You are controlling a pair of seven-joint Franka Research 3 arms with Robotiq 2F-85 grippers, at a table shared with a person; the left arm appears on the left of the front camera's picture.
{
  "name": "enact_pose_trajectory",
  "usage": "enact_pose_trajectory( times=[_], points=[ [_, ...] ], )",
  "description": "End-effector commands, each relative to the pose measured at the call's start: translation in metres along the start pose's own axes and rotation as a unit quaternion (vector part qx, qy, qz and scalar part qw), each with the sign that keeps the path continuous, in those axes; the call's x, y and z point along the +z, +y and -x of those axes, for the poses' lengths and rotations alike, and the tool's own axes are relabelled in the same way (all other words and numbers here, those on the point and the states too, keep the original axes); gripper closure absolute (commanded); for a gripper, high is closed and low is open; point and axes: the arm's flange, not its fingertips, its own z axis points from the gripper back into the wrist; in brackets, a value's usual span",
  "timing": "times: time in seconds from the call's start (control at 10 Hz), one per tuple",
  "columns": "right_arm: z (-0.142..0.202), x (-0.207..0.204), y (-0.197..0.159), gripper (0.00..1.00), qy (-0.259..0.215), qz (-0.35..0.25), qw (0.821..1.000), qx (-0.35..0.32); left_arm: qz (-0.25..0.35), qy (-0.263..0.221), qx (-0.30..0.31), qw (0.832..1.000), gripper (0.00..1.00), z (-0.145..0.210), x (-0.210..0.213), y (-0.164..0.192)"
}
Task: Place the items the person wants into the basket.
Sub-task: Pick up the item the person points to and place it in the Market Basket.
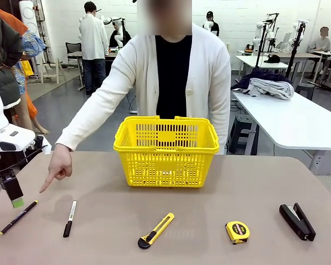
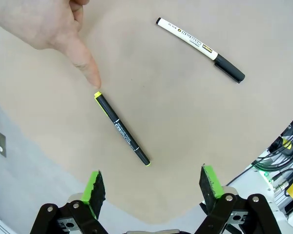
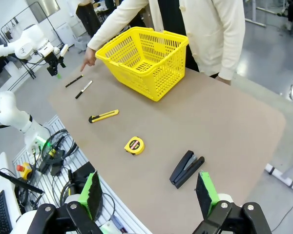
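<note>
Your left gripper (image 2: 151, 183) above the thin black pen (image 2: 122, 129), jaws apart, the person's hand (image 2: 63, 29) pointing at the pen's end, marker (image 1: 70, 218) near it, your right gripper (image 3: 149, 187) high above the stapler (image 3: 186, 168), jaws apart, yellow basket (image 1: 165, 160) on the surface (image 1: 209, 204), far side

The basket (image 1: 165, 165) stands far-middle on the table (image 1: 254, 187), before the person (image 1: 171, 72). Nearer, left to right, lie the pen (image 1: 18, 217), marker (image 1: 70, 218), utility knife (image 1: 155, 230), tape measure (image 1: 237, 232) and stapler (image 1: 297, 221).
</note>
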Motion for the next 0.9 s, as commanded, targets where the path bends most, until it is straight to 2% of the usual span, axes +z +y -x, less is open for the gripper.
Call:
enact_pose_trajectory(
  times=[0.0, 0.2, 0.5, 0.8],
  points=[
    [-0.002, 0.002, -0.001, 0.0, -0.007, -0.007, 1.0, 0.007, -0.001, 0.0, -0.002, 1.0, 0.0, 0.001, 0.002, -0.001],
    [-0.002, 0.002, -0.001, 0.0, -0.007, -0.007, 1.0, 0.007, 0.0, 0.0, 0.0, 1.0, 0.0, 0.0, 0.0, 0.0],
    [-0.002, 0.002, -0.001, 0.0, -0.007, -0.007, 1.0, 0.007, -0.052, 0.01, 0.032, 0.998, 0.0, 0.007, -0.045, -0.019],
    [-0.002, 0.002, -0.001, 0.0, -0.007, -0.007, 1.0, 0.007, -0.051, 0.009, 0.056, 0.997, 0.0, 0.012, -0.07, -0.01]
  ],
)
